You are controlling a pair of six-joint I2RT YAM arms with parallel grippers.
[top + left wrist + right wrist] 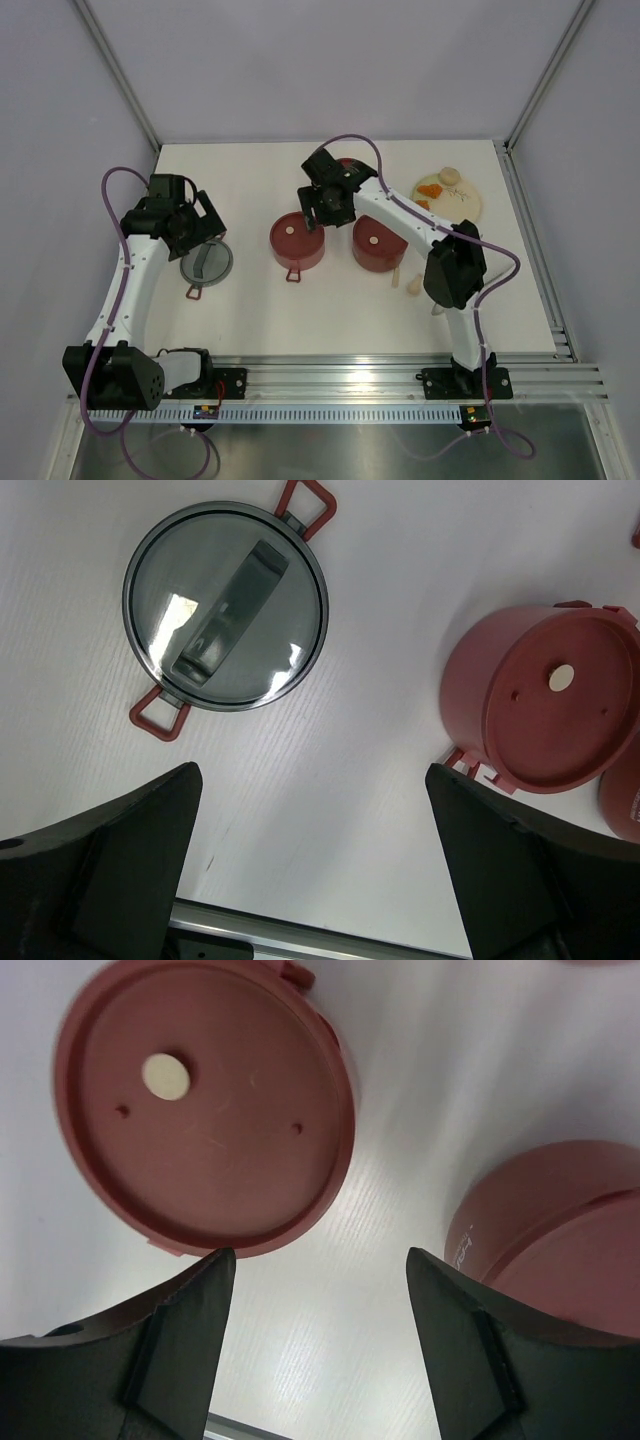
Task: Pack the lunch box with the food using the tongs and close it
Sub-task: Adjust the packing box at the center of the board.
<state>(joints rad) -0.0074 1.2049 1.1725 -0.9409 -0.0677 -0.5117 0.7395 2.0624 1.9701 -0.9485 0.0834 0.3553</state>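
- Hovering: right gripper point(322, 207) sits centre-frame in the top view, just above-right of the left red bowl point(296, 240). Jaws stand apart with nothing between them in its wrist view.
- Left gripper point(197, 228) is at left-centre, jaws wide and empty, just above the grey top lid point(206, 264), which lies flat on the table point(250, 180).
- Lunch box is in pieces: two dark-red bowls side by side mid-table, both showing a closed red top with a pale centre dot. The second bowl point(377, 244) is right of the first. A third red part peeks out behind the right arm, upper centre; can't tell what it is.
- Food point(432, 188) sits on the cream plate point(470, 205), upper right. One pale piece point(412, 286) lies loose below the right bowl.
- Tongs: can't pick them out in any view.
- Key relation: left bowl lies just down-left of the right gripper, right bowl down-right, so it sits between them. The right arm is nearer both bowls and the food; the left arm is nearer the lid.
- My read: packing not started.
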